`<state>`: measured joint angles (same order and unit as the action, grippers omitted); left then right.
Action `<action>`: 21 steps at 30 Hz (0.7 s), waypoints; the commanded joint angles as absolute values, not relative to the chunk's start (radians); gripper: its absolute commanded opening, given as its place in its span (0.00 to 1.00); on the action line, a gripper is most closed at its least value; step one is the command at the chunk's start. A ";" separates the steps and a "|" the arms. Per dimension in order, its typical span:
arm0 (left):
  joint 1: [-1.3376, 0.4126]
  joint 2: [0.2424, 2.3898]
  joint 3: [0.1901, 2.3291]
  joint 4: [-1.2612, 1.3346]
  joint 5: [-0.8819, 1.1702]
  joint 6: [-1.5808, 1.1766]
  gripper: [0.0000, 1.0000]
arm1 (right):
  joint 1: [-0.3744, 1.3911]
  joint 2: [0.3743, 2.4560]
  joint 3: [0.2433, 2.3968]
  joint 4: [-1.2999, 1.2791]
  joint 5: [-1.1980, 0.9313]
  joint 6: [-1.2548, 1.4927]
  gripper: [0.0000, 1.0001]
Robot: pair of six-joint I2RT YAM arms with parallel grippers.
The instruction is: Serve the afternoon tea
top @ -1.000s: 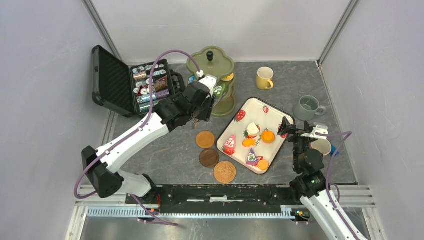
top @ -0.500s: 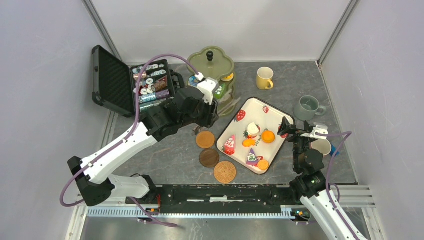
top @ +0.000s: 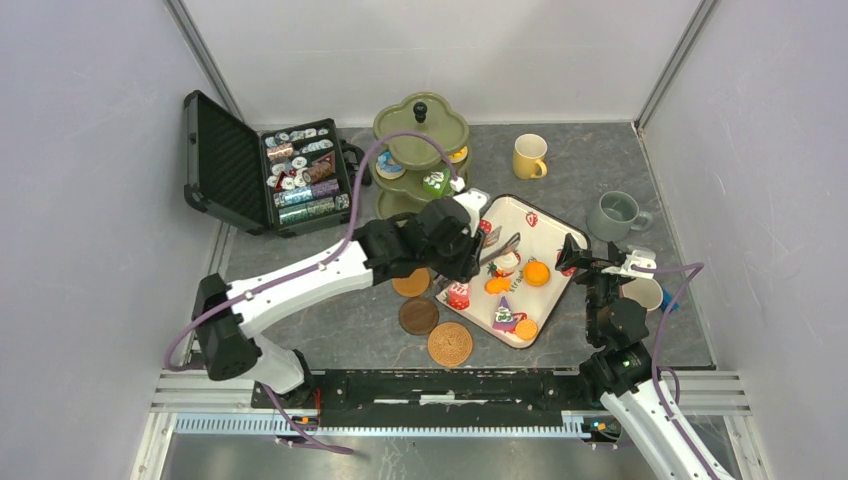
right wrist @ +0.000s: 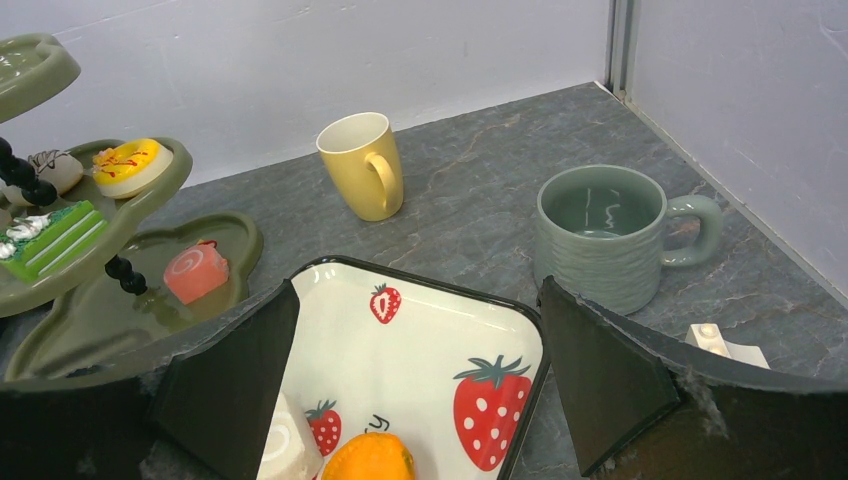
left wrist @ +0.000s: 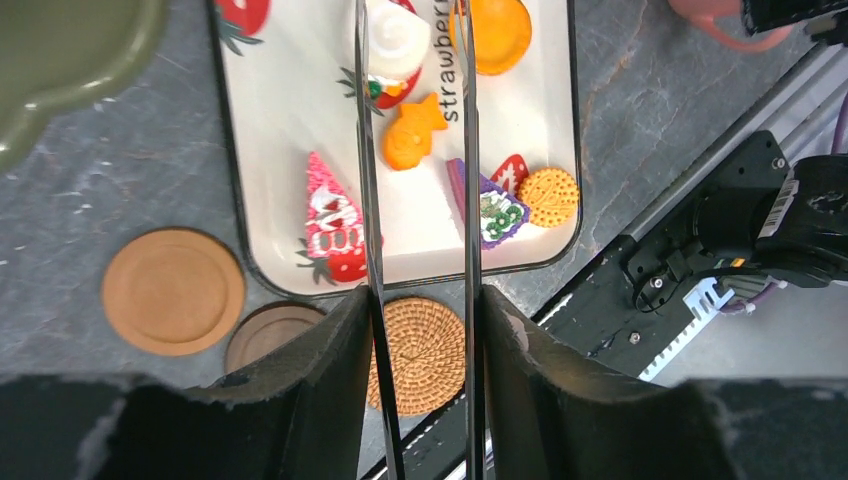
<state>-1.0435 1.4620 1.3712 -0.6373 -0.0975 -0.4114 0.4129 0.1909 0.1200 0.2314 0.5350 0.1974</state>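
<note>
— Starting at the left, what is sitting there?

— A black case (top: 225, 165) is lying open. The olive stand (top: 445, 135) is standing just right of it, carrying a green slice (right wrist: 50, 238) on a tier.

— And the left gripper (left wrist: 420, 320)?

— It is hovering over the tray (top: 512, 213) of toy cakes (left wrist: 330, 220), partly closed and clamping metal tongs (left wrist: 365, 200). The tong arms are standing apart, with nothing between their tips. Three coasters (top: 418, 315) are lying just left of the tray.

— And the right side?

— The right gripper (right wrist: 420, 375) is hanging wide open and empty at the tray's right edge. The yellow mug (top: 529, 156), grey-green mug (top: 614, 214) and pink mug (top: 642, 292) are standing off the coasters.
</note>
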 commanded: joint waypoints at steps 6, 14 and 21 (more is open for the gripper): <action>-1.074 1.613 1.393 -0.551 -0.075 -0.484 0.51 | 0.420 0.188 0.121 0.256 0.540 0.203 0.98; -1.075 1.658 1.407 -0.557 -0.114 -0.455 0.52 | 0.420 0.188 0.121 0.257 0.541 0.203 0.98; -1.075 1.652 1.416 -0.586 -0.150 -0.433 0.54 | 0.420 0.188 0.118 0.260 0.541 0.205 0.98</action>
<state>-1.0737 1.6695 1.3720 -0.5961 -0.1055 -0.4469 0.4129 0.1905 0.1200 0.2314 0.5350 0.1974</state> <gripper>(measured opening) 0.538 0.978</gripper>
